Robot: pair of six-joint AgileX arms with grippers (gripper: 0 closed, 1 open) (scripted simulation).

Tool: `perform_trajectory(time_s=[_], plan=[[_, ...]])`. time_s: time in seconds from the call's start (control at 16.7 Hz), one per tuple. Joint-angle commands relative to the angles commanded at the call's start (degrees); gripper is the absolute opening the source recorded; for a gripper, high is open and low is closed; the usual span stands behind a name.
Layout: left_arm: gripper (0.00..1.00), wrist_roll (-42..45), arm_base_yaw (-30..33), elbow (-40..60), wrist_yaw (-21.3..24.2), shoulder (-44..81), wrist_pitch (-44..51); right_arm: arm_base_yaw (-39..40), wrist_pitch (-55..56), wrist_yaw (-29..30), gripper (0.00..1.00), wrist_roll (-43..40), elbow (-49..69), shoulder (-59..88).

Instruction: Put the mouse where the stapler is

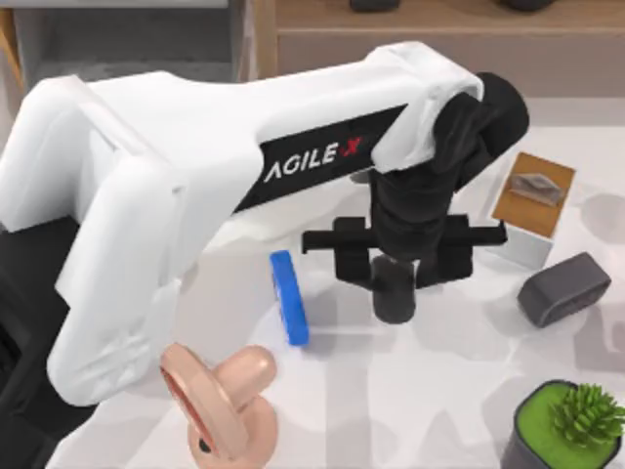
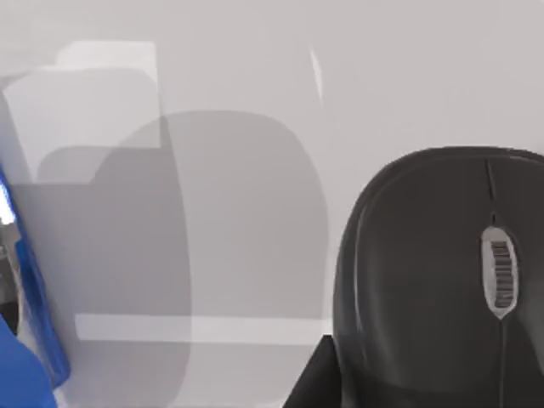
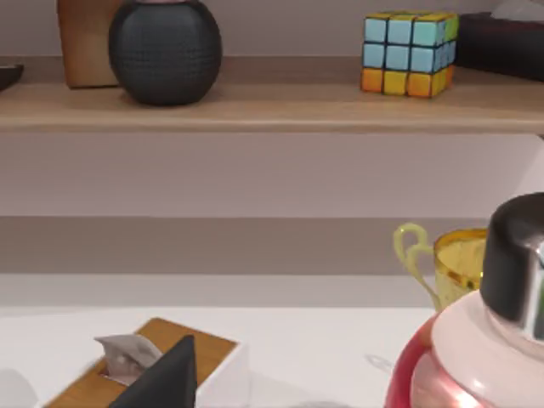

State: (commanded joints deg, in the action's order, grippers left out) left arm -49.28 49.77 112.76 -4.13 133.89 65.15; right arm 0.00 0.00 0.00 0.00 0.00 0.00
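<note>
The mouse (image 1: pixel 394 293) is dark and rounded. In the left wrist view its scroll wheel shows on top of the mouse (image 2: pixel 425 280). My left gripper (image 1: pixel 394 272) reaches over the middle of the table and is shut on the mouse, one black finger on each flank. The stapler (image 1: pixel 289 298) is a slim bright blue bar lying on the table just left of the mouse, apart from it. Its blue edge also shows as the stapler (image 2: pixel 30 297) in the left wrist view. I cannot tell whether the mouse touches the table. My right arm is parked, and a dark part of my right gripper (image 3: pixel 170 374) shows.
A dark grey rounded block (image 1: pixel 564 288) lies at the right, behind it a wood-topped tissue box (image 1: pixel 532 195). A potted plant (image 1: pixel 566 425) stands front right and a pink dumbbell-like object (image 1: pixel 220 391) front left. A shelf (image 3: pixel 272 106) carries a colour cube (image 3: pixel 408 51).
</note>
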Motion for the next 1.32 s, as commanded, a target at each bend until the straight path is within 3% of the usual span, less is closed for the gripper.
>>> perform_trajectory(time_s=[1.32], plan=[[0.00, 0.2, -0.2, -0.3, -0.1, -1.1, -2.8, 0.0, 0.0, 0.0, 1.00, 0.0, 0.0, 0.0]])
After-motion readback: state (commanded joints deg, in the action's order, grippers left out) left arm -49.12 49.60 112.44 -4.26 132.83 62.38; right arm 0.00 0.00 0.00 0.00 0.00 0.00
